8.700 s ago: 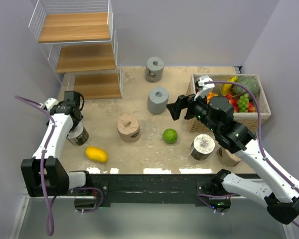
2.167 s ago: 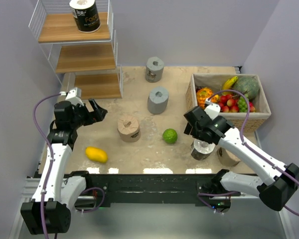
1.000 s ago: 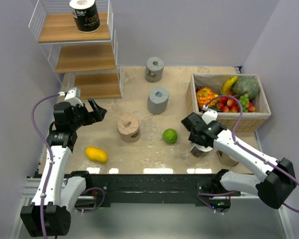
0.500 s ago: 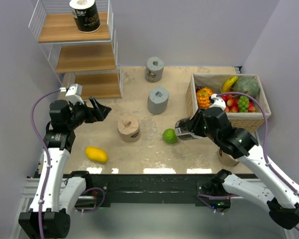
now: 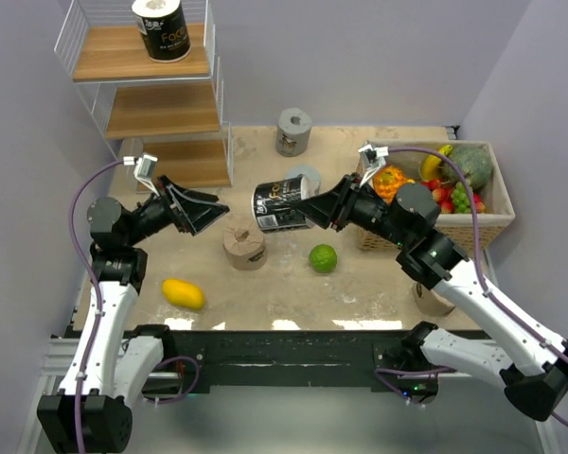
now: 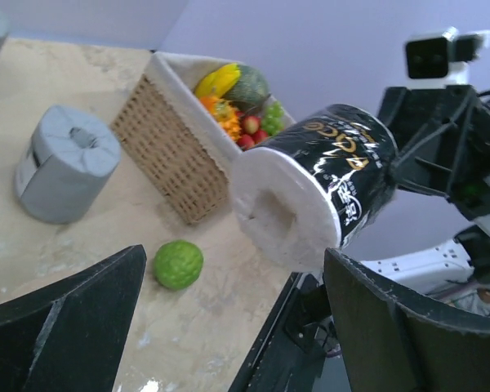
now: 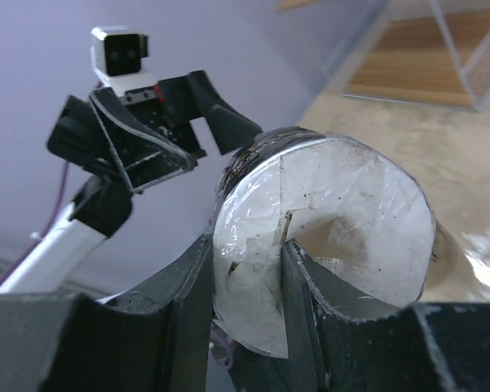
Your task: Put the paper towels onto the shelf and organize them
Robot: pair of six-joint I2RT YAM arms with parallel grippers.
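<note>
black roll (image 5: 282,206): aloft, sideways | other black roll (image 5: 161,26): upright, shelf (image 5: 104,59) top | grey roll (image 5: 293,130), tan roll (image 5: 243,244): upright

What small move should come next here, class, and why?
Probably the left gripper should ease forward around the black roll and close. Its jaws stand open facing the roll, which the right gripper holds in the air between the arms, free end toward it.
</note>
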